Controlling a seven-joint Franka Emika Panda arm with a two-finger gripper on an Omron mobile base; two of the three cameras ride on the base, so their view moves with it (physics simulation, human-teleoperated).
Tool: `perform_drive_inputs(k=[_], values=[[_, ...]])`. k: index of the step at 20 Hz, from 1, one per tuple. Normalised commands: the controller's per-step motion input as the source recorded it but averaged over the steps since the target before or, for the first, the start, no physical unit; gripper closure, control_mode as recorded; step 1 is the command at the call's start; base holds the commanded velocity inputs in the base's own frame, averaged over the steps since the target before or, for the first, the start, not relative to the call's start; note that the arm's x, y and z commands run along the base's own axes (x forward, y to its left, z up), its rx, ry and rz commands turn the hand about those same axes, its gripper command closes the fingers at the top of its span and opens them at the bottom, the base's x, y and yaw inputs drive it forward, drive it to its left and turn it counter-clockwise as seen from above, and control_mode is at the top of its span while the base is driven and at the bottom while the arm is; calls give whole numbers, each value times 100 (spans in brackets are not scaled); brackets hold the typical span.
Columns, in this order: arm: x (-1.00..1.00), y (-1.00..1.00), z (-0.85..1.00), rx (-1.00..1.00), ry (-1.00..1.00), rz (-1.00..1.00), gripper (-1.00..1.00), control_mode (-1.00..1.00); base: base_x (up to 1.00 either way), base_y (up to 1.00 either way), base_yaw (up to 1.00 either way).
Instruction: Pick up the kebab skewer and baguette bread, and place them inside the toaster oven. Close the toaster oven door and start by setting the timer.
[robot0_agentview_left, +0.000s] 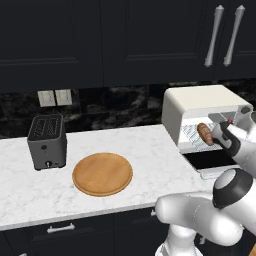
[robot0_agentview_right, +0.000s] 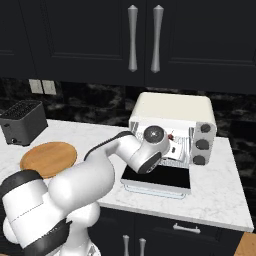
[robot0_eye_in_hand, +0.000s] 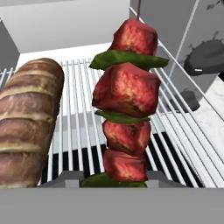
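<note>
The cream-white toaster oven (robot0_agentview_left: 200, 100) stands on the counter with its door (robot0_agentview_left: 212, 161) folded down flat. My gripper (robot0_eye_in_hand: 113, 179) reaches into the oven mouth and is shut on the kebab skewer (robot0_eye_in_hand: 127, 92), a stick of red meat chunks and green pepper slices held just above the wire rack (robot0_eye_in_hand: 81, 109). The golden-brown baguette bread (robot0_eye_in_hand: 28, 118) lies on the rack to the skewer's left, apart from it. In the left base view the baguette bread (robot0_agentview_left: 205, 134) shows inside the oven, next to my gripper (robot0_agentview_left: 225, 127). In the right base view the arm hides most of the oven opening (robot0_agentview_right: 172, 107).
A dark grey slot toaster (robot0_agentview_left: 46, 141) stands at the left of the white marble counter. A bare round wooden board (robot0_agentview_left: 102, 173) lies in the middle. The oven's knobs (robot0_agentview_right: 202, 137) sit on its right side. Dark cabinets hang above.
</note>
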Motion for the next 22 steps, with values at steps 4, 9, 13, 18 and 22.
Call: perform_drive_inputs(k=[4, 9, 13, 18, 22], values=[[4, -4, -4, 0, 3, 0, 100, -100, 0, 0, 0], [0, -6, -19, 0, 4, 0, 100, -100, 0, 0, 0], [3, -1, -20, 0, 2, 0, 100, -100, 0, 0, 0], [0, -11, -27, 0, 4, 0, 100, -100, 0, 0, 0], [-4, -16, -34, -1, 5, 0, 100, -100, 0, 0, 0]])
